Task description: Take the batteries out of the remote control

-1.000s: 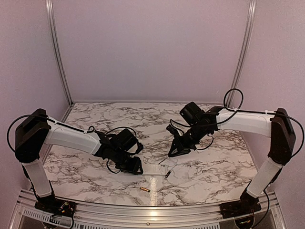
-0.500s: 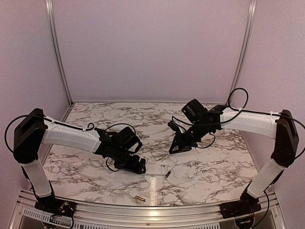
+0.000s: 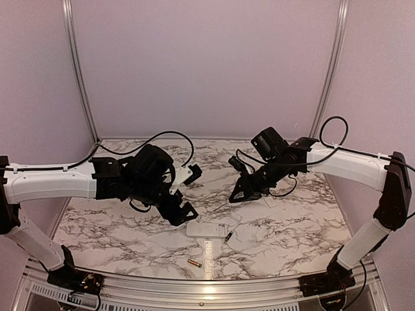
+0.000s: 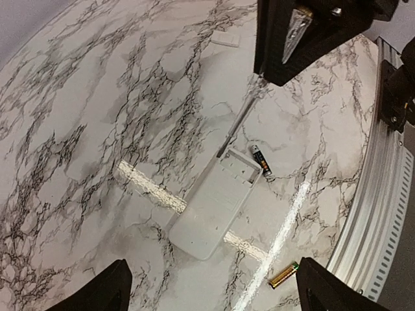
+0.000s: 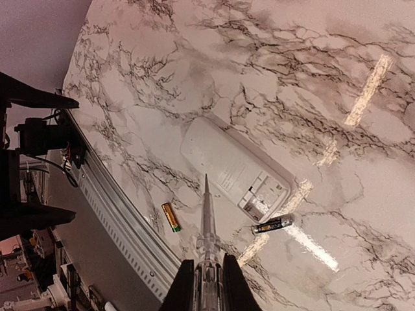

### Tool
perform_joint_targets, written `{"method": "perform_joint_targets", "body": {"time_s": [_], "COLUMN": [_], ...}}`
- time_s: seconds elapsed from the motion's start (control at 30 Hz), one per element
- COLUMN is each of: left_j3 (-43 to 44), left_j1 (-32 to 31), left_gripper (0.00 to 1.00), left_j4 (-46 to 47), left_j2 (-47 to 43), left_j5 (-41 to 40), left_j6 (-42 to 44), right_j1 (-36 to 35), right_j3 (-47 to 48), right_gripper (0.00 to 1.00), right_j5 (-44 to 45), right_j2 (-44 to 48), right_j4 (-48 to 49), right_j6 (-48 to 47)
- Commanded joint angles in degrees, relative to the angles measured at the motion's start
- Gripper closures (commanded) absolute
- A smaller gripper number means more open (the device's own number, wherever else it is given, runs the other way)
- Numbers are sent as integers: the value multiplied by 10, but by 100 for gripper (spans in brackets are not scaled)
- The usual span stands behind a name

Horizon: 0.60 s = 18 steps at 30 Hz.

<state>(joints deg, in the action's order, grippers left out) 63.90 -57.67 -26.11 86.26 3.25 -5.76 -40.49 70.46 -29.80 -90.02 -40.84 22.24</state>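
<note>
White marble table veined in grey, lilac walls all round. One remote control [image 4: 214, 204] lies flat on it, a slim white bar with its battery compartment end turned towards the right arm.

Batteries: two, both out on the marble. The dark battery [image 4: 261, 161], the one with a gold end, sits just beside the remote's compartment end, so close I can't tell if it touches. The golden-orange battery [image 4: 284, 275] lies apart from the remote on its near side, between it and the metal rail [image 4: 369, 194] along the table's edge.

Two grippers in play. The left gripper [image 4: 211, 278] hangs above the remote's plain end, fingers spread wide with nothing between them. The right gripper [image 5: 204, 285] is clamped tight on one thin grey metal rod [image 5: 207, 220], which slants down at the remote. From the left wrist view its tip lands right by the compartment end, touching or not, can't tell. That rod and the gripper behind it crowd the compartment side.

One more item: a small flat white piece [image 4: 225, 40], well away from the remote on its far side, beyond the right gripper.
</note>
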Motion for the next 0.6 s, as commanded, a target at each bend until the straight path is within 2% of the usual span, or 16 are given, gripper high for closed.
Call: {"method": "perform_joint_targets", "body": {"time_s": [0.0,0.13,0.37,0.47,0.57], "left_j3": [-19,-25,14,34,47], "left_j1": [-25,-27,-27,-27,-27], "left_gripper": [9,16,25,32,43], "left_j4": [51,90,98,90,86], "left_j2": [-43,-57,-27,-9,4], "left_j5": [41,81,82,92,94], "left_j6": [161,212,262,266,263], "right_j1": [0,-10,-48,-64,-74], "right_j3": [29,34,48,59,64], "right_gripper": [100,100,100,100,100], "right_j5": [-62,-105,-136,-137,-136], "right_j2": [19,32,45,45,44], "right_j4": [7,20,39,50,58], "right_j6": [3,15,37,52,63]}}
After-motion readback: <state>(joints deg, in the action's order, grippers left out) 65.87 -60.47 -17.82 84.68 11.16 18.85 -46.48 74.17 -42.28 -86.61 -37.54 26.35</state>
